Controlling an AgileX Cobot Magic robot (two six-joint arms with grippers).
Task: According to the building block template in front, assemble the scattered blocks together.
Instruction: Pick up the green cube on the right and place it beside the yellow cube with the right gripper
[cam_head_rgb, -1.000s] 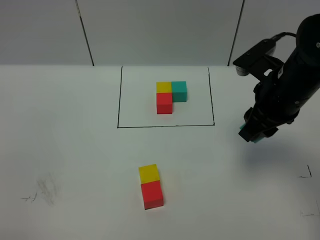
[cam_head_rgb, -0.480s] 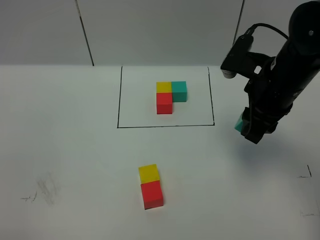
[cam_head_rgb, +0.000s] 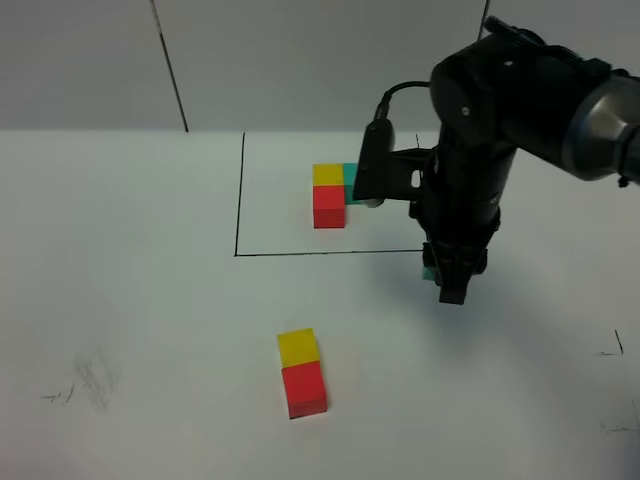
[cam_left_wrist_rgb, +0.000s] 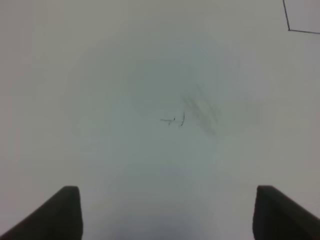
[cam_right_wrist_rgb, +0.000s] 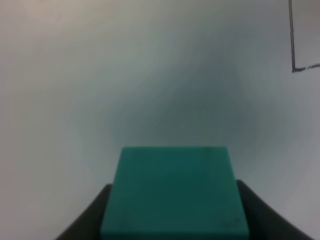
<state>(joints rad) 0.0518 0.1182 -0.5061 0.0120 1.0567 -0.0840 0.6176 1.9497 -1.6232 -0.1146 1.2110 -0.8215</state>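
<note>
The black right arm has swung in from the far right edge of the white table (cam_head_rgb: 120, 250) toward the middle, and its right hand (cam_head_rgb: 450, 285) now hangs just outside the near right corner of the thin black rectangle outline (cam_head_rgb: 239, 200), clear of the surface. Between its fingers it carries the small matte teal cube (cam_right_wrist_rgb: 174, 192), the two dark fingers pressed against the cube's opposite sides; from the high camera only a sliver of teal shows beside the hand. Inside the outline sits the building block template (cam_head_rgb: 329, 195), a yellow cube joined to a red one nearer the front, with its teal cube mostly hidden behind the arm's wrist camera. Nearer the front of the table, well apart from the outline, the loose yellow cube (cam_head_rgb: 298, 347) and the loose red cube (cam_head_rgb: 304, 388) lie touching in a short row, yellow toward the back, red toward the front. The left hand (cam_left_wrist_rgb: 167, 212) stands spread wide with nothing between its dark fingertips, over bare table marked by a faint grey smudge (cam_left_wrist_rgb: 200, 112) and a small pen mark.
</note>
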